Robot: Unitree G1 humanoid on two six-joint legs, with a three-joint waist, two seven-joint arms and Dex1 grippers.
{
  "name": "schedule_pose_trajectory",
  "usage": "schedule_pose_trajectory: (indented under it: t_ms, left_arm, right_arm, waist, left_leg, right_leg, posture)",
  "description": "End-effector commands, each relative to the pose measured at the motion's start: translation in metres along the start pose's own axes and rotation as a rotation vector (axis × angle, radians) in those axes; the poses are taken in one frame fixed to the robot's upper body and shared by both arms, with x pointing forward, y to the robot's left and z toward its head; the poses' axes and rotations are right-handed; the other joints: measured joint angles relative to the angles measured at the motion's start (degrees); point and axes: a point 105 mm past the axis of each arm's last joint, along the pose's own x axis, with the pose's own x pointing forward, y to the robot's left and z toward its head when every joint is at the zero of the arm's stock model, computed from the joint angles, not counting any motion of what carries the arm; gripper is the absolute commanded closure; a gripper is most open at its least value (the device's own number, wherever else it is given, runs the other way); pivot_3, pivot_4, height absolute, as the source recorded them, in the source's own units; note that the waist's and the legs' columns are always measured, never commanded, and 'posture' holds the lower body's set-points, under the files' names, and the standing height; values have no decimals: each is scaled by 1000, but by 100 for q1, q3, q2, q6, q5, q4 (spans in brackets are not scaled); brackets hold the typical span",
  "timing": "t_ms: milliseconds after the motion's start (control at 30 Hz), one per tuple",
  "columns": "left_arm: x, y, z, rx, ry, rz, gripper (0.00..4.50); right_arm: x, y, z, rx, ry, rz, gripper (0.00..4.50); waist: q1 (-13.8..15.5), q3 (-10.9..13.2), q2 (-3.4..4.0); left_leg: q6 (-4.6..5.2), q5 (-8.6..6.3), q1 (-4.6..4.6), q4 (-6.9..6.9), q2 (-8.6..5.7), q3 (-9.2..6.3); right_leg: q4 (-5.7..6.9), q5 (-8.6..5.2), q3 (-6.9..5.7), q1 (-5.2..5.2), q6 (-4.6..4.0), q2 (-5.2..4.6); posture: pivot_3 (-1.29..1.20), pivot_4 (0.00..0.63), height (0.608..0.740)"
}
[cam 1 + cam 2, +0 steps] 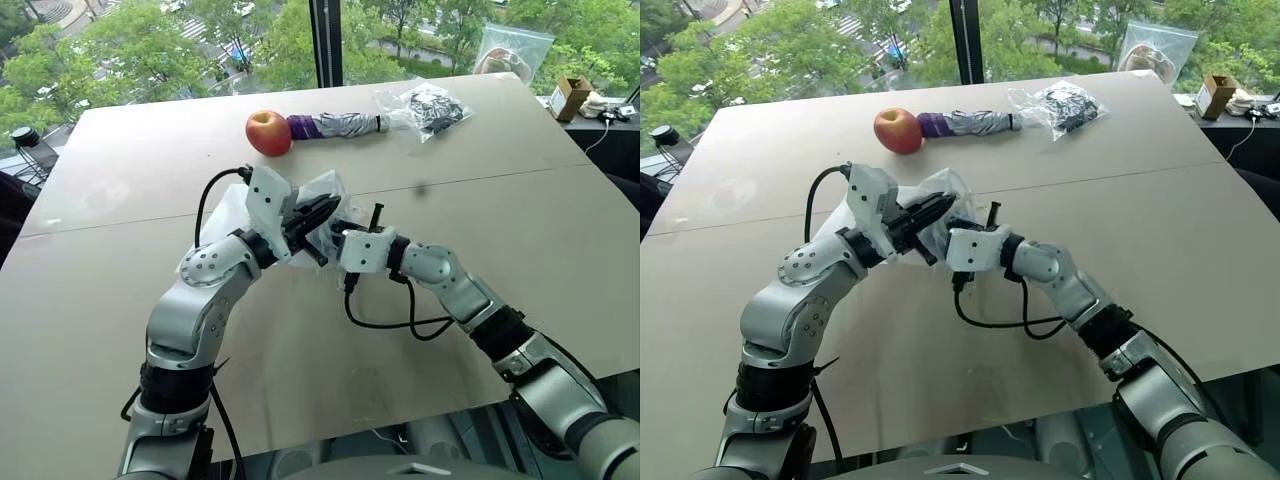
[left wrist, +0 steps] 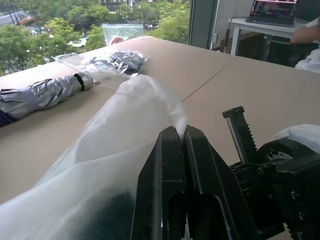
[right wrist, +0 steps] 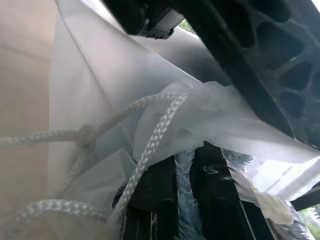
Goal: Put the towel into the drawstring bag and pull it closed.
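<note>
bag: drawstring bag [image 1: 322,196] lifted off the table, long axis near-left to far-right
left gripper [image 2: 181,134]: pinching bag film
right gripper [image 3: 186,165]: clamped on towel [image 3: 186,200] at the bag mouth

Silver-grey arms, white wrists, black cables, black-fingered left tool [image 1: 318,214].

Apple [image 1: 269,132], umbrella [image 1: 335,126] (far edge)

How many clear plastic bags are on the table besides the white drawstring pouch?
1: one crinkled clear plastic bag with dark contents beside the folded purple-and-grey umbrella; the clear zip bag is beyond the beige table's far edge.
</note>
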Motion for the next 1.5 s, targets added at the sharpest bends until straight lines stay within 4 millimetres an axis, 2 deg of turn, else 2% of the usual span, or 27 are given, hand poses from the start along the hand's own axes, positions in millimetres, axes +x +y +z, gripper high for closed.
schedule_pose_trajectory:
  t_ms: [33, 100, 167, 233, 300, 400, 467, 500, 533, 567, 633, 967, 1267, 1333, 1400, 1467, 1500]
  left_arm:
    - [-1, -9, 11, 25, -36, -61, 4500]
    - [-2, -17, 10, 14, -33, -105, 4500]
    - [-3, -24, 8, -3, -26, -147, 4500]
    - [-4, -25, 7, -9, -27, -153, 4500]
    - [-3, -23, 8, -16, -35, -139, 4500]
    - [-1, -12, 14, -31, -64, -95, 4500]
    - [1, -6, 17, -25, -74, -71, 4500]
    - [2, -3, 18, -23, -80, -56, 4500]
    - [3, 3, 19, -17, -86, -27, 4500]
    - [4, 8, 20, -12, -88, -2, 4500]
    - [5, 14, 20, 2, -85, 20, 4500]
    - [5, 14, 13, 19, -59, 5, 4500]
    - [1, 14, 9, 22, -47, 10, 4500]
    - [0, 15, 9, 25, -47, 12, 4500]
    - [0, 16, 10, 26, -48, 14, 4500]
    - [0, 16, 11, 26, -50, 14, 4500]
    - [-1, 16, 12, 26, -53, 13, 4500]
  right_arm:
    - [-1, -23, 0, 28, -9, -108, 4485]
    - [2, -36, 3, 214, -29, -199, 4485]
    - [4, -52, 8, 546, -82, -305, 4485]
    - [6, -56, 14, 781, -130, -314, 4485]
    - [6, -58, 18, 921, -152, -303, 4485]
    - [6, -54, 23, 1151, -159, -245, 3279]
    - [4, -52, 23, 1167, -131, -229, 2226]
    - [3, -49, 21, 1162, -113, -223, 1888]
    - [1, -46, 18, 1153, -82, -221, 1093]
    - [-2, -43, 15, 1147, -59, -209, 651]
    - [-9, -36, 13, 1123, -26, -158, 43]
    - [-47, -29, -7, 1026, 86, -82, 43]
    - [-94, -57, -26, 968, 73, -212, 43]
    - [-101, -62, -48, 812, 186, -260, 43]
    - [-102, -60, -69, 639, 305, -250, 43]
    - [-95, -51, -77, 523, 338, -197, 43]
    - [-88, -49, -79, 531, 323, -203, 43]
  waist:
    - [3, 0, 0]
    - [1, 1, -1]
    - [-15, 0, -2]
    - [-9, 1, -1]
    - [15, 1, 0]
    - [55, 3, 2]
    - [63, 3, 2]
    - [59, 3, 3]
    - [41, 3, 3]
    - [33, 3, 3]
    - [27, 3, 3]
    - [14, 3, 2]
    - [22, 4, 1]
    - [21, 4, 1]
    - [16, 4, 0]
    - [9, 4, 0]
    - [7, 4, 0]
  left_leg:
    - [0, 0, -1, 0, 0, 0]
    - [0, 0, -3, 0, 1, -1]
    - [0, 0, 0, -2, 7, 2]
    - [0, 0, 1, -4, 19, 2]
    - [8, -5, 0, -3, 20, -3]
    - [23, -13, -1, -2, 8, -6]
    - [24, -14, -2, 1, 1, -7]
    - [24, -14, 0, 2, 0, -7]
    - [24, -14, 0, 1, -1, -7]
    - [24, -14, 1, -1, -1, -7]
    - [24, -14, 0, -2, -1, -8]
    - [25, -14, -2, 0, -1, -5]
    - [25, -14, -3, 1, 0, -4]
    - [25, -14, -2, 1, 0, -3]
    - [25, -14, 0, 1, -1, 1]
    - [25, -14, 5, 1, -3, 8]
    - [24, -14, 5, 1, -2, 9]
  right_leg:
    - [-1, 0, 0, 0, 0, 0]
    - [-2, 0, 1, 0, 0, -2]
    - [-1, 0, 6, 0, -1, 0]
    - [4, 0, 8, -1, -2, 6]
    - [4, 0, 3, -2, -2, 6]
    - [3, 0, -1, 0, -2, -3]
    - [5, 1, -2, 1, -2, -8]
    - [5, 1, -2, 1, -2, -7]
    - [7, 0, -3, 0, -2, -7]
    - [7, 0, -4, 0, -2, -2]
    - [6, 0, -6, -1, -1, -2]
    - [3, 0, -5, 1, -1, -3]
    - [1, 0, -4, 1, 0, -4]
    - [1, 0, -4, 2, 0, -4]
    - [2, 0, -3, 3, 0, -3]
    - [6, 0, 0, 3, 0, -2]
    - [6, 0, 0, 3, 0, 0]
  posture:
    - [0, 150, 740]
    - [0, 150, 740]
    - [0, 150, 740]
    - [0, 150, 740]
    - [0, 150, 740]
    - [0, 150, 740]
    - [0, 150, 740]
    - [0, 150, 740]
    - [0, 150, 740]
    - [0, 150, 740]
    - [0, 150, 740]
    - [0, 150, 740]
    - [0, 150, 740]
    - [0, 150, 740]
    - [0, 150, 740]
    - [0, 150, 740]
    - [0, 150, 740]
